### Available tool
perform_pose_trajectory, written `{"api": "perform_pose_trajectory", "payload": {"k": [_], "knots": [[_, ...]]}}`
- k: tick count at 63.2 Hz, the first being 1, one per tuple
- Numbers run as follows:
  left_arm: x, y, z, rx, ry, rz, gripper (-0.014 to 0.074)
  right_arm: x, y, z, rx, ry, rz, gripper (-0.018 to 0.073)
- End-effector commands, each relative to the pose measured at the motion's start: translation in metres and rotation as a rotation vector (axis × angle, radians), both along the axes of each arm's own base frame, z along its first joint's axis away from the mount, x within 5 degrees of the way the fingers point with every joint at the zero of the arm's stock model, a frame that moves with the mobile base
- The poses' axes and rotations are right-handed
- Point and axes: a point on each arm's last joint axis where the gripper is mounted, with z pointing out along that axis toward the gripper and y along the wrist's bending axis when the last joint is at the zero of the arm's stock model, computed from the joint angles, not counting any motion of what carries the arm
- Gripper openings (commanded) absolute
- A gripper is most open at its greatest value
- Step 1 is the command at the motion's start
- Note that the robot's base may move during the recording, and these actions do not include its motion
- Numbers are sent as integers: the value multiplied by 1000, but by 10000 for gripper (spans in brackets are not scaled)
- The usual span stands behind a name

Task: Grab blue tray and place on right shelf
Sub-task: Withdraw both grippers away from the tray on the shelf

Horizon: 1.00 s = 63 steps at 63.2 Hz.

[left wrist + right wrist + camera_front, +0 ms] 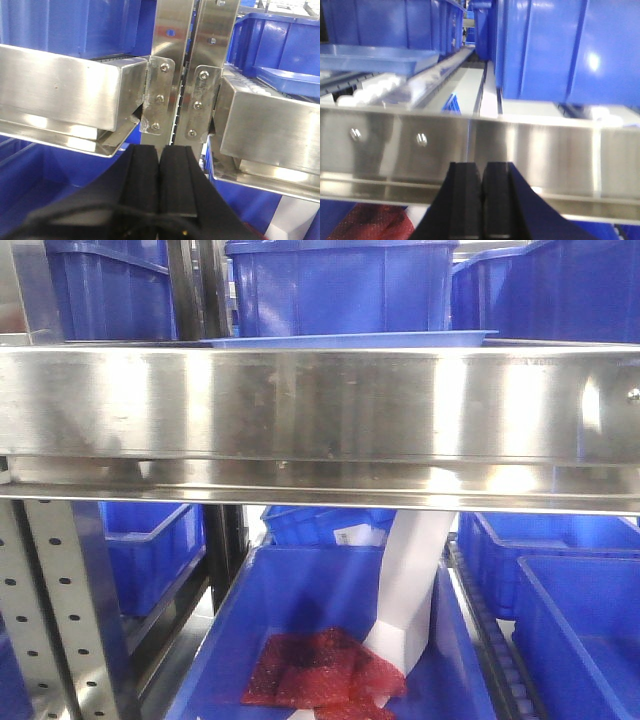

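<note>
The light blue tray [350, 339] lies flat on the stainless steel shelf behind its wide shiny front rail [320, 405]. The tray's rim also shows at the right of the left wrist view [292, 77] and at the upper left of the right wrist view [375, 55]. My left gripper [160, 150] is shut and empty, facing the grey uprights [195, 65] between two rails. My right gripper [482, 167] is shut and empty, just in front of the shelf rail [545, 145], below the tray's level.
Deep dark-blue bins [340, 285] stand on the shelf behind the tray. Below the rail, a dark-blue bin [320, 640] holds red mesh bags [320, 670] and a white piece [410, 590]. More bins [570, 610] sit at the right. A perforated upright [60, 610] stands at the left.
</note>
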Motion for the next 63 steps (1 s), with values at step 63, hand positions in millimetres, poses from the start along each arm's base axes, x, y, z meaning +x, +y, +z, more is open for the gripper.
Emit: {"api": "perform_pose_trajectory", "payload": {"k": [63], "knots": [[0,0,-1,0,-74,3,-48,-2,-2,14,41,-213,-23,57]]}}
